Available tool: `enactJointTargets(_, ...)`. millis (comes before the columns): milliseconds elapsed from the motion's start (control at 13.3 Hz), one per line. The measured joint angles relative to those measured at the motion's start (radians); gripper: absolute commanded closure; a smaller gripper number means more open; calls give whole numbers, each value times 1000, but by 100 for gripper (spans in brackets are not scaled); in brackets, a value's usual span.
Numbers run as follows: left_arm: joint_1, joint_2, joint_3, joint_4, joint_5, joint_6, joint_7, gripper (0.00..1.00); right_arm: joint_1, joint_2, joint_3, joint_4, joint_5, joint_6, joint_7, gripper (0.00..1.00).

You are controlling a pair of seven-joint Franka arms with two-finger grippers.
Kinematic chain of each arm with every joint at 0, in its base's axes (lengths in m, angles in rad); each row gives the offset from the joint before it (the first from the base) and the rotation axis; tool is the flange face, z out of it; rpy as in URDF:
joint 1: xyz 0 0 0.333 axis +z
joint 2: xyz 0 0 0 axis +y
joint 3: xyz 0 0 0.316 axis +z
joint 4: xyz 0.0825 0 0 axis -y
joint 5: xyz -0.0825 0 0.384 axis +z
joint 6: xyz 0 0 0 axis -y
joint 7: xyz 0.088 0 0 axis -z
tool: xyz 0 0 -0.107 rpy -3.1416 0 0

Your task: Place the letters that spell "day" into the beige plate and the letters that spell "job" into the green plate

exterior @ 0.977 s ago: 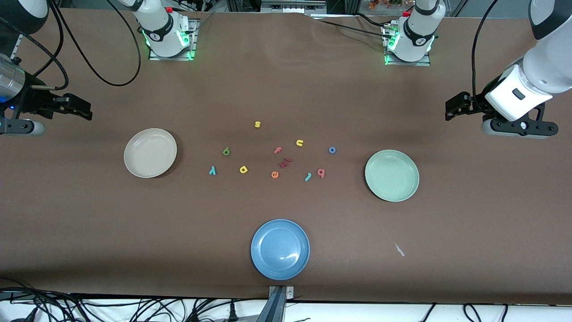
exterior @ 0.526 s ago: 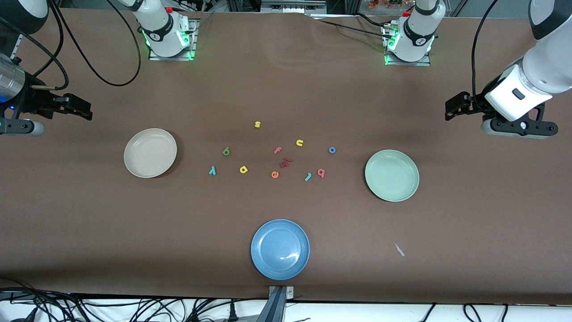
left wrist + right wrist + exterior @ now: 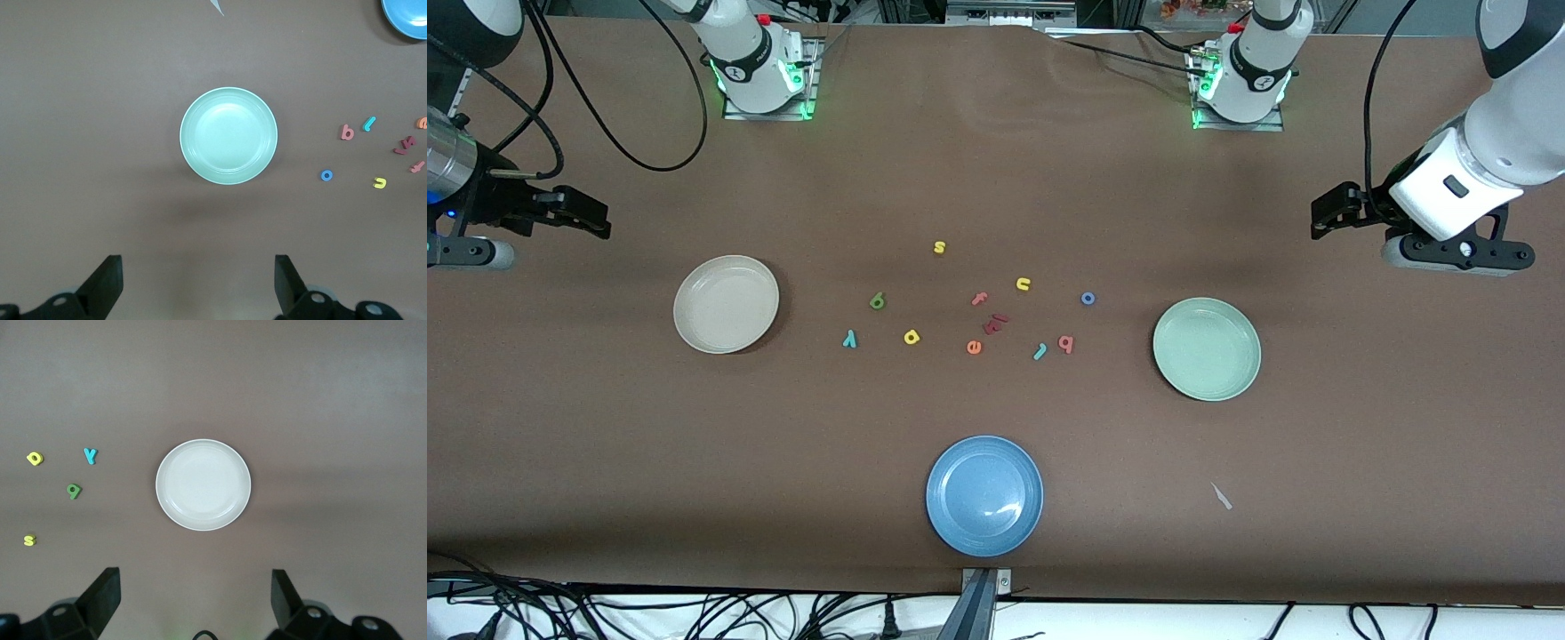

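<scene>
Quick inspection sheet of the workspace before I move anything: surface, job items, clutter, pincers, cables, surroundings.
Surface: brown table, bare.
Job's things: beige plate and green plate both empty. d, y, a lie loose toward the beige plate; j, o, b toward the green plate.
Clutter: blue plate, empty; s, u, f, e, dark red piece; pale scrap.
Pincers: left pincer open, above the table by the green plate; right pincer open, by the beige plate. Both empty.
Cables: black cable loops near the right arm's base.
Surroundings: cable tangle below the table's near edge.
</scene>
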Motion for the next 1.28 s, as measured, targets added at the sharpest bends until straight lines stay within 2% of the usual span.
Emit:
enactJointTargets(977,-3,2,-3,0,0,-3,0,0,0,2,1,-1,6,-6,0,0)
enactJointTargets(1277,-20,40,-7,-2,0,-10,0,0,11,23,11,-3,33,-17,0,0)
